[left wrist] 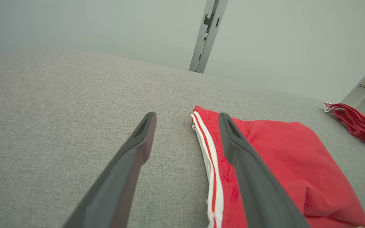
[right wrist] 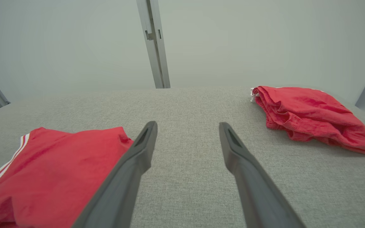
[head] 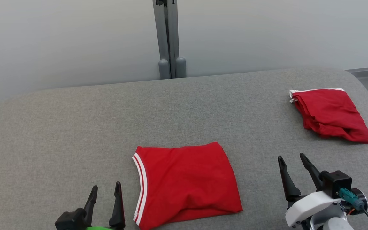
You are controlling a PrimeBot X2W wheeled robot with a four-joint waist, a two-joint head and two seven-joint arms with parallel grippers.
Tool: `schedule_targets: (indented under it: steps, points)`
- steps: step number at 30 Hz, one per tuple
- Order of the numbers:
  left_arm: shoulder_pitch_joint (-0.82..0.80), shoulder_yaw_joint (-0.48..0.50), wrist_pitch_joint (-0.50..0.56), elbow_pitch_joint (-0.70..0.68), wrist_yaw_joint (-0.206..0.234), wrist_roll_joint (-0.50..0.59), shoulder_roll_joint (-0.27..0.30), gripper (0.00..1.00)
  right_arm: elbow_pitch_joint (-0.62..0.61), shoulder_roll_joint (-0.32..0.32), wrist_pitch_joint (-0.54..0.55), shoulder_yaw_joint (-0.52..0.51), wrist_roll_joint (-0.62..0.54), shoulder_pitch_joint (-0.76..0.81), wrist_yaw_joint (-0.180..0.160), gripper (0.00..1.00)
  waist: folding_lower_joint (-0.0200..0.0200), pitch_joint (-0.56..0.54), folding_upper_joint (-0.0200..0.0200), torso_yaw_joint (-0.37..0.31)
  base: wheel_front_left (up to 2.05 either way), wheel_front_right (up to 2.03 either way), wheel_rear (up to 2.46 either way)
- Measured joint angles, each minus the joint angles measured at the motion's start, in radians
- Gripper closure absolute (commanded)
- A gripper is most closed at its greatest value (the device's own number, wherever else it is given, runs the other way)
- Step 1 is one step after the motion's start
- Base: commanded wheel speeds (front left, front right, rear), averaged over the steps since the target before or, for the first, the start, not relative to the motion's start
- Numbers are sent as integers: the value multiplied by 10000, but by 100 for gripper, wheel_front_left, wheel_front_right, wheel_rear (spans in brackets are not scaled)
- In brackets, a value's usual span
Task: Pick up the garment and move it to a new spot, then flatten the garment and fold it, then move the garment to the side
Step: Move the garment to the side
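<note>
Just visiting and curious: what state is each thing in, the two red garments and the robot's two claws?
near garment: folded, lying flat on the table, untouched.
far garment: loosely folded, rumpled, at the table's far right.
left gripper: open, empty, beside the near garment.
right gripper: open, empty, over bare table.

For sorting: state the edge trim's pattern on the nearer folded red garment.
White trim with one red stripe; clearest in left wrist view.

On the table (head: 75, 127) the garment (head: 184, 182) lies front-centre; a second garment (head: 331, 115) behind, rightward.
</note>
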Motion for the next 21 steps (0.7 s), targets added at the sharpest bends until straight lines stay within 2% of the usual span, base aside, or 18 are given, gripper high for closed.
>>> schedule_targets:
  steps: [8,13,21]
  points:
    - [0,-40,0,-10,25,-31,0,0,150,-2,0,-4,29,-43,0,0,0,-28,0,73,0,0,0]
    - [-4,-69,0,-12,25,-33,-2,0,211,-2,0,-10,-140,-608,0,0,0,23,0,237,0,0,0]
    - [-26,-134,0,38,17,-33,-2,0,1225,-2,370,460,-523,-1806,0,0,0,175,0,675,0,0,0]
